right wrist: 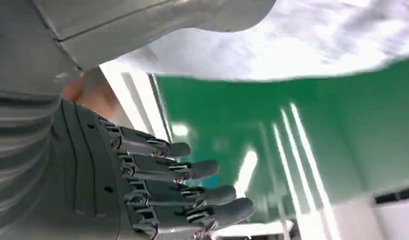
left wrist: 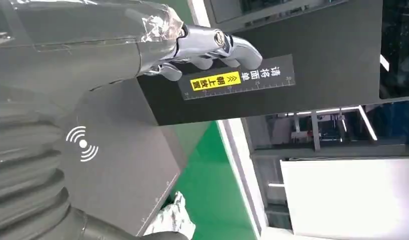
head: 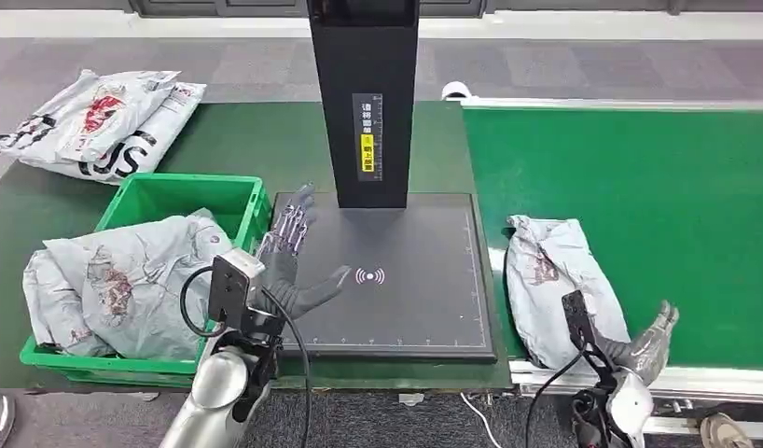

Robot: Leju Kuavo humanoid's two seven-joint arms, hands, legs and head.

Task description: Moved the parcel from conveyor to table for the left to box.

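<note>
Standing behind the scan pad [head: 396, 271], a black post [head: 364, 103] faces both empty, spread-fingered hands.

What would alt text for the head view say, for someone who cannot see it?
A grey parcel lies on a green conveyor, with the right robot hand open beside it. The left robot hand hovers open over a black scanning pad, next to a green bin holding parcels.
</note>
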